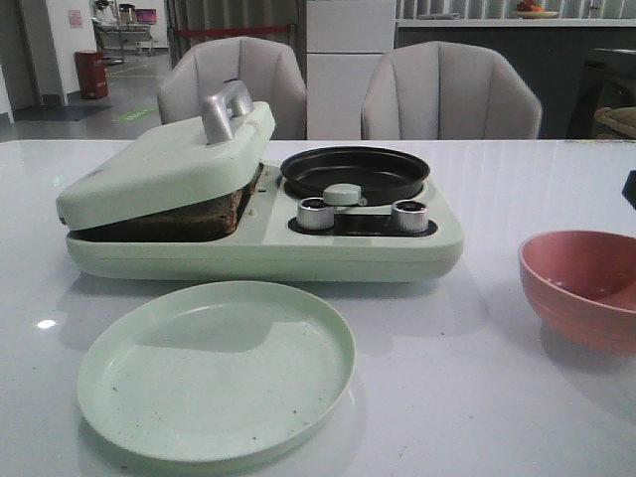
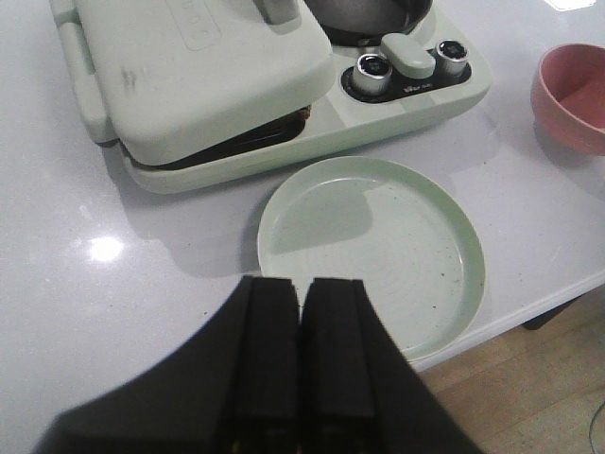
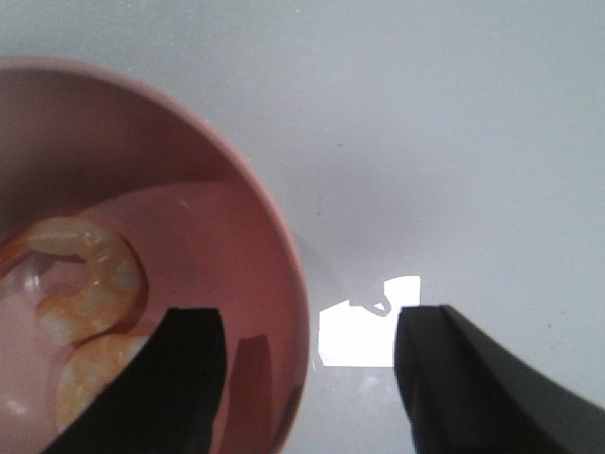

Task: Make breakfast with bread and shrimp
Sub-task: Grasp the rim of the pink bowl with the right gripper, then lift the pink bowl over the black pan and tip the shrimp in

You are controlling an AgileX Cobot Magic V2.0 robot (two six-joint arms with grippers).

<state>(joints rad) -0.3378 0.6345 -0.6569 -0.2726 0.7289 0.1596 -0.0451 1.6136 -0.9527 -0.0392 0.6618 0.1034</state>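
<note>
Shrimp (image 3: 85, 274), pale orange and curled, lie inside the pink bowl (image 3: 255, 236) by the tabletop's (image 1: 477, 397) right edge. The right gripper (image 3: 307, 364) is wide open, straddling the bowl's rim, holding nothing. The left gripper (image 2: 301, 355) is closed and empty.

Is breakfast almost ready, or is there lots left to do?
About halfway. The bread already sits in the toaster under its tilted lid. The shrimp are in the pink bowl, and the right claw is open straddling the bowl's rim, one finger inside, holding nothing. The left claw is shut and empty. The black pan and green plate are empty, so cooking the shrimp and serving remain.
</note>
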